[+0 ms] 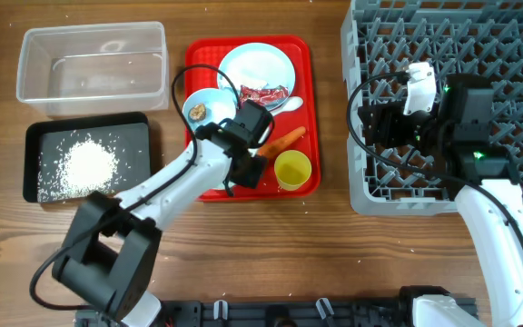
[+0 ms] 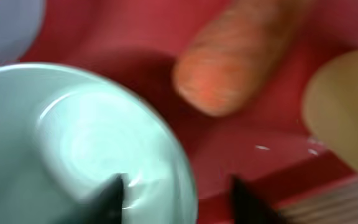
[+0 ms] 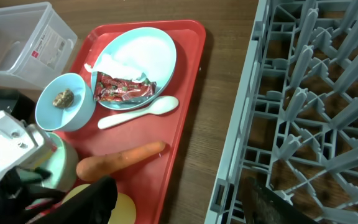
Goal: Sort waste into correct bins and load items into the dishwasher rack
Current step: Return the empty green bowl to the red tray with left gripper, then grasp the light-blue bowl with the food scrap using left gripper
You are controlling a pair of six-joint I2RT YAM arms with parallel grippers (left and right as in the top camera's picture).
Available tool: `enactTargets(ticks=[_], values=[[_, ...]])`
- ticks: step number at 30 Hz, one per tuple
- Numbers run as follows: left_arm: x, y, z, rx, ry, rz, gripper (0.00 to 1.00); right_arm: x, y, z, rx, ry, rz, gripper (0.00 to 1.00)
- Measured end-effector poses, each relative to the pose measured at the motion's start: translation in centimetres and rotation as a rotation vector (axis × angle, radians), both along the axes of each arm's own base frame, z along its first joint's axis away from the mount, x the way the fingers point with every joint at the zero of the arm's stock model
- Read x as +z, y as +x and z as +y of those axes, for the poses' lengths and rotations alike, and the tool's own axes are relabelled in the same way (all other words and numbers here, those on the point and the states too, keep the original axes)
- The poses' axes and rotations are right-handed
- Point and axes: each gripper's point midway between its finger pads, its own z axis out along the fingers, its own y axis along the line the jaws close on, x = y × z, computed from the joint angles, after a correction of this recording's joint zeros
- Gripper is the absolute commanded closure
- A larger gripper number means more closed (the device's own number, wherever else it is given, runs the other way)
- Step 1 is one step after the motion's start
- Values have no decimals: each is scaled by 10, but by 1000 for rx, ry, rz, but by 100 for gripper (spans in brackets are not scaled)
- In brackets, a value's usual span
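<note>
Bowl: sitting on tray, just beside carrot.
Left gripper: you're straddling the bowl's rim, jaws spread, not yet pinching; judged a rim grip for lifting.
Right gripper: hovering over rack, jaws apart, empty, likely waiting.

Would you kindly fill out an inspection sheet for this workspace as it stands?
Surface: wooden table, a few white specks.
Job's things: rice in black tray; clear tub almost bare; on red tray, plate with wrapper and tissue, spoon, carrot, yellow cup, bowl holding brown lump, second bowl; rack shows no dishes.
Clutter: nothing seen.
Grippers: left gripper open, astride second bowl's rim; right gripper open near rack's edge.
Cables: black cable loops beside each arm.
Surroundings: nothing seen.
</note>
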Motion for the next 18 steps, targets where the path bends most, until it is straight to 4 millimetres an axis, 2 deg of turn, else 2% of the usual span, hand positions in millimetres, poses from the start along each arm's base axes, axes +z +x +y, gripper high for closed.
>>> enactTargets(ticks=[1, 3, 5, 6, 9, 10, 12, 13, 15, 18], values=[[0, 2, 3, 12, 13, -9, 0, 0, 0, 0, 0, 0, 0, 33], [2, 2, 7, 17, 34, -10, 0, 0, 0, 0, 0, 0, 2, 33], [20, 15, 4, 26, 28, -38, 0, 0, 0, 0, 0, 0, 1, 33], [34, 29, -1, 30, 6, -79, 0, 0, 0, 0, 0, 0, -1, 33], [93, 96, -19, 38, -119, -317, 9, 0, 0, 0, 0, 0, -1, 33], [107, 115, -18, 50, -146, -390, 12, 0, 0, 0, 0, 0, -1, 33], [105, 129, -7, 76, -144, -409, 15, 0, 0, 0, 0, 0, 0, 33], [86, 136, 5, 94, -119, -374, 16, 0, 0, 0, 0, 0, 1, 33], [52, 136, 19, 113, -70, -294, 18, -2, -1, -1, -5, -5, 10, 33], [13, 129, 23, 94, -24, -203, 23, -3, -1, -2, -11, -10, 11, 34]])
